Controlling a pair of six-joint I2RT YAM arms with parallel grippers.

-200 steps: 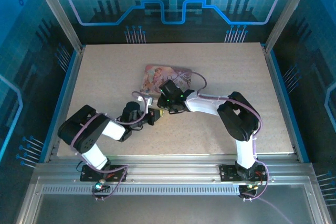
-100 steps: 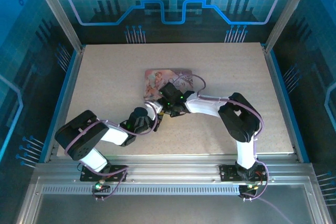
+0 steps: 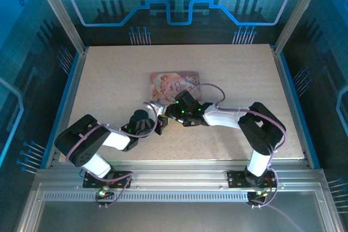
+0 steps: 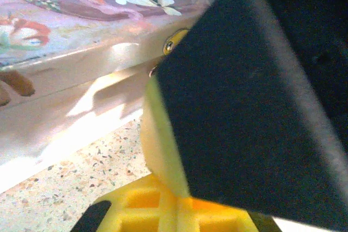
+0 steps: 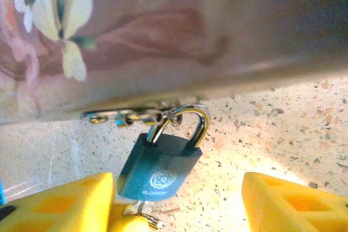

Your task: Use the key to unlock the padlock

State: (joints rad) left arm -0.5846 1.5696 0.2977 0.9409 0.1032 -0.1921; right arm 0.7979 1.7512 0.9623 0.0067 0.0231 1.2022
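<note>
The padlock (image 5: 157, 175) hangs from the tin's (image 5: 163, 36) hasp (image 5: 130, 117) at the lower centre of the right wrist frame, shackle up and body slanting down-left, with the key (image 5: 144, 215) in its bottom. The right end effector (image 5: 179, 205) flanks it, wide; the left end effector (image 3: 161, 125), low beside it, is closed.

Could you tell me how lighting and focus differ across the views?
Top external: blue cast around an evenly lit table. Left wrist: glare on the side of the tin, foreground blurred. Right wrist: padlock sharp, tin above it soft.
</note>
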